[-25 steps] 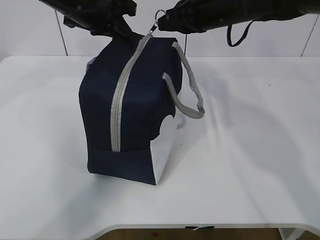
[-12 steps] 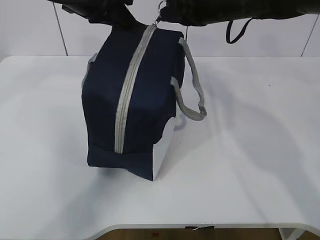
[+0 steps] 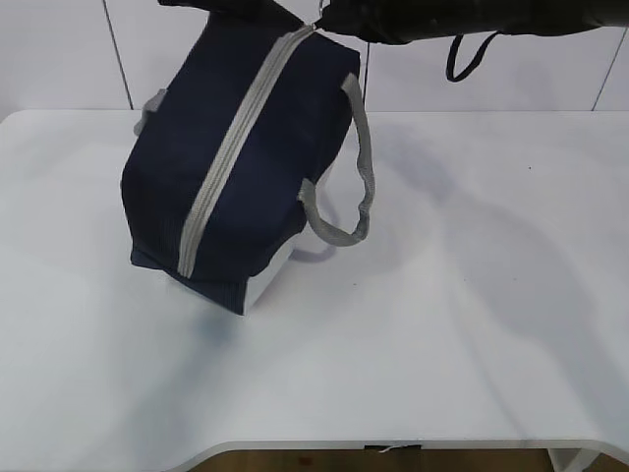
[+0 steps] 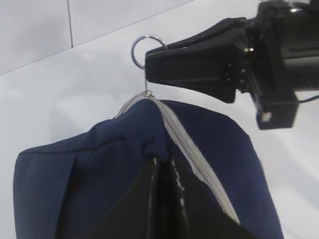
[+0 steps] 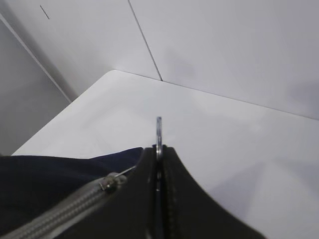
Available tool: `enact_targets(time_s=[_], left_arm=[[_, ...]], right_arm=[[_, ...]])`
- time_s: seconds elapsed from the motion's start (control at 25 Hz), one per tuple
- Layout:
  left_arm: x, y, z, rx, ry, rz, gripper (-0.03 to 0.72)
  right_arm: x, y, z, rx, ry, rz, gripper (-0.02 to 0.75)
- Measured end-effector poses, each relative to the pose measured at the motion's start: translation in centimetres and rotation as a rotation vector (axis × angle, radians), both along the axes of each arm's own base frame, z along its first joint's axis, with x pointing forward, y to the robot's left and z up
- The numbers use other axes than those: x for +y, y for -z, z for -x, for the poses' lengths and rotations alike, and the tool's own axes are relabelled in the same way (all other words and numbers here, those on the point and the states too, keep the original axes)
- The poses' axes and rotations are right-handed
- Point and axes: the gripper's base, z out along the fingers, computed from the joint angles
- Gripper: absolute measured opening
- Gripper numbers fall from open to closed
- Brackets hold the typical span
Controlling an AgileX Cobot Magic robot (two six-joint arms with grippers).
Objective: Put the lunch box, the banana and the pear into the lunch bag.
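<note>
The navy lunch bag (image 3: 256, 138) hangs tilted, its lower corner resting on the table; its grey zipper (image 3: 231, 147) is closed along its length. My left gripper (image 4: 162, 162) is shut on the navy fabric at the bag's top end, just left of the zipper. My right gripper (image 5: 159, 149) is shut on the zipper's ring pull (image 5: 159, 130), which also shows in the left wrist view (image 4: 148, 47). In the exterior view both grippers sit at the top edge, the right gripper (image 3: 329, 18) at the zipper end. The lunch box, banana and pear are out of view.
A grey strap handle (image 3: 346, 197) hangs loose off the bag's right side. The white table (image 3: 472, 324) spreads around the bag, with a white panelled wall behind it. A black cable (image 3: 462, 59) loops under the right arm.
Both grippers have risen with the bag's top end. The bag has tilted, and its lower end has swung left and back on the table.
</note>
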Motion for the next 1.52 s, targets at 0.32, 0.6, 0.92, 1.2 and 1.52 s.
enact_targets(time_s=[0.32,0.6,0.92,1.2,1.52], left_arm=[[0.5,-2.0,1.6,-0.038,0.036,0.009,0.011],[0.5,-2.3,2.0,-0.033,0.052,0.01,0.01],[0.6,-2.4,2.0,-0.039,0.052,0.01,0.01],[0.6,-2.7,2.2,-0.042,0.055,0.014,0.01],[0.6,-2.7,2.3,-0.04,0.058,0.017,0.01]], right_arm=[[0.0,0.1,-0.1,0.01,0.009,-0.024,0.006],[0.2,1.0,-0.4,0.042,0.002,-0.036,0.006],[0.4,1.1,-0.3,0.051,-0.023,-0.04,0.008],[0.5,1.0,-0.1,0.056,-0.052,-0.047,0.307],[-0.1,-3.5,1.4,-0.053,-0.042,-0.051,0.531]])
